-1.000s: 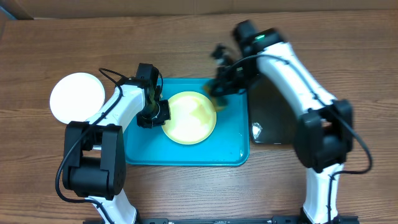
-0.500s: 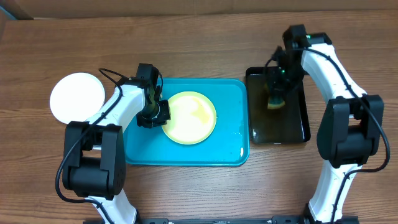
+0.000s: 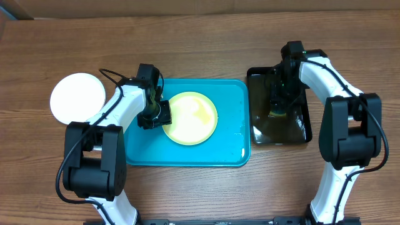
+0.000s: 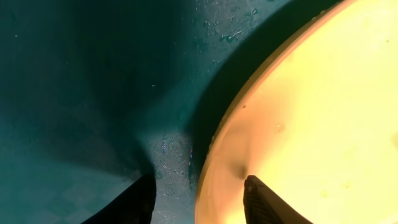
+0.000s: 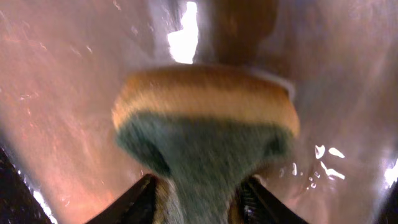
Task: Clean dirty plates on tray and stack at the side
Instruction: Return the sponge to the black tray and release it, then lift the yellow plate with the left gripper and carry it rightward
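Note:
A pale yellow-green plate (image 3: pixel 190 117) lies on the turquoise tray (image 3: pixel 231 150). My left gripper (image 3: pixel 159 114) is at the plate's left rim. In the left wrist view its jaws (image 4: pixel 199 193) stand apart and straddle the rim, one finger on the tray (image 4: pixel 74 93), the other on the plate (image 4: pixel 323 124). A white plate (image 3: pixel 77 98) lies on the table at the far left. My right gripper (image 3: pixel 278 103) is letting go of a yellow-and-green sponge (image 5: pixel 205 118) down in the black tray (image 3: pixel 300 131). A smear shows on the yellow-green plate.
The black tray holds shiny brownish liquid (image 5: pixel 56 93) and stands right next to the turquoise tray's right edge. Droplets lie on the turquoise tray near its right rim (image 3: pixel 242 134). Bare wooden table surrounds both trays.
My right gripper has carried the sponge from the plate's upper right edge over to the black tray and down into it. The left arm and the plate have not moved.

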`<state>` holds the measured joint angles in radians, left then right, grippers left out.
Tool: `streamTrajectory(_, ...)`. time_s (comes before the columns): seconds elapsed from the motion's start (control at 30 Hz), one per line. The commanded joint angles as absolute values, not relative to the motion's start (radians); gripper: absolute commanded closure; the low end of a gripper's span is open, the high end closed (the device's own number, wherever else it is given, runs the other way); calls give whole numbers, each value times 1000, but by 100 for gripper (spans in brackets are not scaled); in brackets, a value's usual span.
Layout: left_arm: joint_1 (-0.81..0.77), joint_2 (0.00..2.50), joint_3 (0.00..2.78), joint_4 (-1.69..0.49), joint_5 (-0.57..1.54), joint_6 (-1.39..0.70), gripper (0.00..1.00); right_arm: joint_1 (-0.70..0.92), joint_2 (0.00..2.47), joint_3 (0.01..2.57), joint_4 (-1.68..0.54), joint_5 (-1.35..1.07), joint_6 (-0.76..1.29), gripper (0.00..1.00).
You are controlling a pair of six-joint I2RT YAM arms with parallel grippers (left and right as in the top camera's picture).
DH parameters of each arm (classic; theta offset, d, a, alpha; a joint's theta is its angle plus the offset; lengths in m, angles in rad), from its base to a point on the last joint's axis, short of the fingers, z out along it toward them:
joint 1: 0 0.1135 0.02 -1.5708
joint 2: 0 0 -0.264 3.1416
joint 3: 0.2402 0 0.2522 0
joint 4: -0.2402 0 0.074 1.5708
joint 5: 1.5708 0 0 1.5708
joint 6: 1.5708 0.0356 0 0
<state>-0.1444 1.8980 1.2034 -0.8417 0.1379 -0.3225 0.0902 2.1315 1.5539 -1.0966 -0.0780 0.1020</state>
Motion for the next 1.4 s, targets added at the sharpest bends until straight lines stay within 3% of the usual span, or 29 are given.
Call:
streamTrajectory(0.0, -152, 1894, 1199, -841, 131, -329, 50, 88, 2120, 1589, -1106, -64, 105, 45)
streamTrajectory(0.03, -152, 1894, 1199, -840, 131, -329, 50, 88, 2121, 1589, -1105, -64, 105, 38)
streamTrajectory(0.1, -152, 1894, 1199, -838, 131, -329, 55, 88, 2121, 1586, -1095, -64, 105, 36)
streamTrajectory(0.13, -152, 1894, 1199, -837, 131, -329, 64, 88, 2121, 1585, -1087, -64, 105, 39)
streamTrajectory(0.17, -152, 1894, 1199, -836, 130, -329, 78, 88, 2121, 1585, -1079, -65, 105, 48)
streamTrajectory(0.2, -152, 1894, 1199, -835, 130, -329, 84, 88, 2121, 1585, -1070, -65, 105, 57)
streamTrajectory(0.3, -152, 1894, 1199, -834, 126, -329, 85, 88, 2121, 1596, -1069, -89, 105, 71)
streamTrajectory(0.33, -152, 1894, 1199, -834, 124, -329, 83, 88, 2120, 1606, -1072, -96, 105, 71)
streamTrajectory(0.37, -152, 1894, 1199, -835, 124, -329, 76, 88, 2120, 1616, -1076, -99, 105, 63)
streamTrajectory(0.4, -152, 1894, 1199, -835, 124, -329, 70, 88, 2120, 1631, -1085, -99, 105, 44)
streamTrajectory(0.43, -152, 1894, 1199, -835, 124, -329, 70, 88, 2120, 1644, -1094, -98, 105, 34)
streamTrajectory(0.47, -152, 1894, 1199, -835, 124, -329, 71, 88, 2120, 1654, -1104, -98, 105, 17)
streamTrajectory(0.5, -152, 1894, 1199, -835, 124, -329, 81, 88, 2120, 1659, -1109, -98, 105, 0)
streamTrajectory(0.53, -152, 1894, 1199, -837, 124, -329, 94, 88, 2120, 1659, -1109, -98, 105, 0)
streamTrajectory(0.57, -152, 1894, 1199, -838, 125, -329, 96, 88, 2120, 1659, -1110, -98, 105, 0)
streamTrajectory(1.0, -154, 1894, 1452, -1069, 120, -313, 96, 82, 2120, 1693, -1129, -114, 105, 0)
streamTrajectory(1.37, -192, 1894, 1755, -1206, 151, -376, 96, -84, 2120, 2127, -1394, -113, 109, 0)
